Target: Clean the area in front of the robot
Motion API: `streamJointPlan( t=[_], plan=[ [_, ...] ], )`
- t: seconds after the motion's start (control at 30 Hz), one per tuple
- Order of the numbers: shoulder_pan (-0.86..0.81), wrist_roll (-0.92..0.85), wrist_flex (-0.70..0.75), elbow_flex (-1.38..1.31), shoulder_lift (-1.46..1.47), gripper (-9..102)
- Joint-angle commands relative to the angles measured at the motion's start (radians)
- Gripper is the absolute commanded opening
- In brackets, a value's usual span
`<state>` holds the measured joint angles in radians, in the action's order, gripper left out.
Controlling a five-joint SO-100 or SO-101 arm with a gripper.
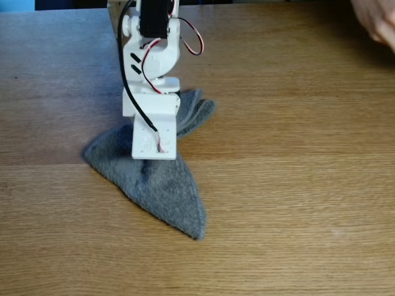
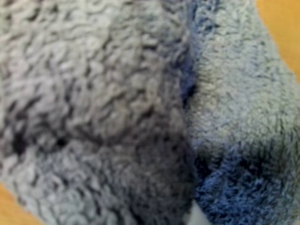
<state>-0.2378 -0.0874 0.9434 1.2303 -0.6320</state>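
The light-brown oak tabletop (image 1: 296, 185) fills the fixed view. On it, left of centre, lies a grey terry cloth (image 1: 162, 192), spread to a point toward the front and bunched into folds at its back right. The white robot arm (image 1: 151, 55) reaches straight down onto the cloth's back part. Its gripper (image 1: 154, 154) presses into the fabric, with the fingertips hidden behind the white wrist plate. The wrist view is almost all close-up, blurred cloth (image 2: 117, 93) with a dark fold down the middle. Slivers of tabletop (image 2: 281, 23) show at that view's corners.
A person's hand (image 1: 378, 21) shows at the top right corner of the fixed view, above the table's far side. Red and black wires (image 1: 192, 43) loop beside the arm. Bare oak stretches to the right and front of the cloth.
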Motion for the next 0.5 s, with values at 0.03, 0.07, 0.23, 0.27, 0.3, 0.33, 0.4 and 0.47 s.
streamJointPlan(
  t=[0.03,0.07,0.23,0.27,0.3,0.33,0.4,0.47],
  plan=[
    [0.008,0.043,0.221,0.005,-0.118,0],
    [0.038,0.043,0.241,0.015,-0.141,0],
    [0.215,0.008,0.210,0.153,-0.270,0],
    [0.249,0.002,0.173,0.190,-0.295,0],
    [0.282,-0.006,0.133,0.227,-0.314,0],
    [0.313,-0.014,0.091,0.261,-0.328,0],
    [0.365,-0.026,-0.002,0.314,-0.342,0],
    [0.407,-0.032,-0.087,0.357,-0.345,0]
  ],
)
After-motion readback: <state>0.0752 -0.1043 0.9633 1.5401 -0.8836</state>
